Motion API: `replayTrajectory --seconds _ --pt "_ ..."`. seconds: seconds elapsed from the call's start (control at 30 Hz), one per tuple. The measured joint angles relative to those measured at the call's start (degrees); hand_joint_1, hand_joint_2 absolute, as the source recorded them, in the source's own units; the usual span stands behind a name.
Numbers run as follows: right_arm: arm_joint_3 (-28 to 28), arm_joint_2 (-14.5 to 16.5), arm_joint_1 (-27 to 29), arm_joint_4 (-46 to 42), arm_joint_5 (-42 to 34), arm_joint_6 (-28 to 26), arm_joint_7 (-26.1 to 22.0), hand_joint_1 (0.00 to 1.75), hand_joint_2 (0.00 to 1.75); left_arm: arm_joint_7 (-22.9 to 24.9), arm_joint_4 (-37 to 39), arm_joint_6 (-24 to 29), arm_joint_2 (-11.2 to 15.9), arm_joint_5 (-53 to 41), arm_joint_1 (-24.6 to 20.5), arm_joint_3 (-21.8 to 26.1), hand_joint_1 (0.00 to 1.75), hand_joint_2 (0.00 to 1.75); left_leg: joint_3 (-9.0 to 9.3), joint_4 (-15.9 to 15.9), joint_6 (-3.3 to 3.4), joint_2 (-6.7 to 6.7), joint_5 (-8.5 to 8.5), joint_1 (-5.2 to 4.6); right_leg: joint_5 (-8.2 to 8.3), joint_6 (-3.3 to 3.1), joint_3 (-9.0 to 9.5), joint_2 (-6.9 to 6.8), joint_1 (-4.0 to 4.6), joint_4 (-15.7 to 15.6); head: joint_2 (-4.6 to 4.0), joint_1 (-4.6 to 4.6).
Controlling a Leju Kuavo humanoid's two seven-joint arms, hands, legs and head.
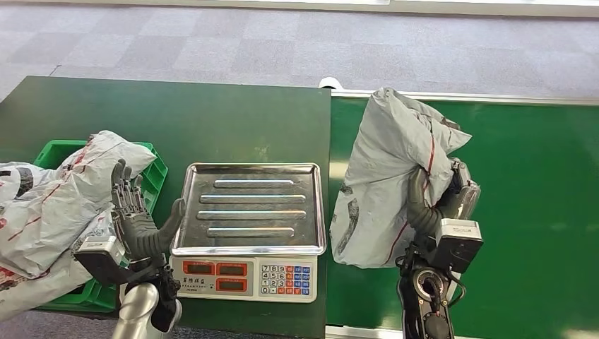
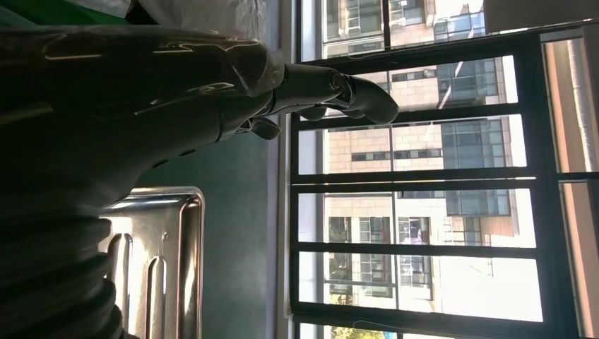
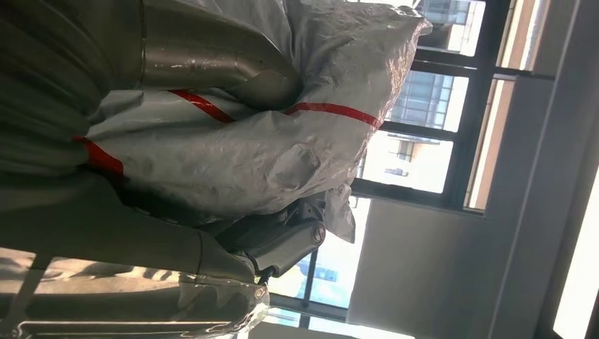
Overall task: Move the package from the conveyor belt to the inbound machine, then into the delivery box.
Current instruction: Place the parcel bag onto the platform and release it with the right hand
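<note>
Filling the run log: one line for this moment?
right hand grips package above conveyor belt | left hand open | scale tray bare

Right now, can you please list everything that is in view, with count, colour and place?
package: one, grey with red stripes, over the belt, in the right hand
belt: one, green, right side
scale: one, steel tray, white base with red displays, middle of the table
table: one, dark green, left and middle
crate: one, green, left of the scale
bags: several, grey with red stripes, in and over the crate
floor: grey carpet tiles, behind
windows: dark frames, in the wrist views
left hand: one, dark, fingers apart, holds nothing, beside the scale
right hand: one, grips the package
</note>
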Motion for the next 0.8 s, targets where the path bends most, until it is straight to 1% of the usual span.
replayTrajectory --seconds 0.17,0.27,0.3,0.37,0.47,0.53,0.8 --pt "1.6 -0.2 -0.7 -1.3 0.5 0.0 0.1 1.75 1.75 0.0 -1.7 0.5 -0.1 -0.1 0.1 0.1 0.0 1.75 0.0 0.0 0.0 0.01 0.0 0.0 0.0 0.0 0.02 0.0 0.0 0.0 0.0 0.01" --pt "2.8 -0.5 -1.5 -1.3 2.4 0.0 0.2 1.75 1.75 0.0 -2.2 0.8 -0.2 -0.2 0.1 0.2 0.0 1.75 0.0 0.0 0.0 0.01 0.0 -0.01 0.0 0.0 0.02 0.0 -0.01 0.0 0.0 -0.01" --pt "3.2 -0.6 -2.0 -1.3 3.2 0.0 0.4 1.75 1.75 0.0 -2.3 1.2 -0.2 -0.4 0.1 0.2 0.0 1.75 0.0 0.0 0.0 0.01 0.0 -0.01 0.0 0.0 0.02 0.0 -0.01 0.0 0.0 -0.01" --pt "4.4 -0.8 -3.2 -0.7 5.1 -0.1 0.8 1.75 1.75 0.0 -2.8 3.6 -0.1 -1.5 0.1 0.0 0.0 1.75 0.0 0.0 0.0 0.02 0.0 0.0 0.0 0.0 0.01 0.0 0.0 0.0 0.0 -0.01" --pt "6.4 -1.1 -5.8 1.6 8.1 -0.5 1.0 1.75 1.75 0.0 -4.3 8.9 0.2 -3.3 0.0 -1.2 0.0 1.75 0.01 0.0 0.0 0.02 0.0 0.0 0.0 0.0 0.01 0.01 0.0 0.0 0.0 -0.01" --pt "7.9 -1.3 -7.4 3.6 9.9 -0.7 1.1 1.75 1.75 0.0 -5.1 10.7 0.6 -3.5 0.0 -2.3 0.0 1.75 0.01 0.0 0.0 0.0 0.01 0.0 0.0 0.0 0.01 0.01 0.0 0.0 0.0 0.0" --pt "11.6 -2.1 -11.3 10.1 12.5 -0.6 1.8 1.75 1.75 0.0 -6.2 11.8 1.5 -3.2 -0.1 -4.2 0.0 1.75 -0.01 0.0 0.0 0.02 0.0 -0.01 0.0 0.0 0.01 0.01 0.0 0.0 0.0 0.0"
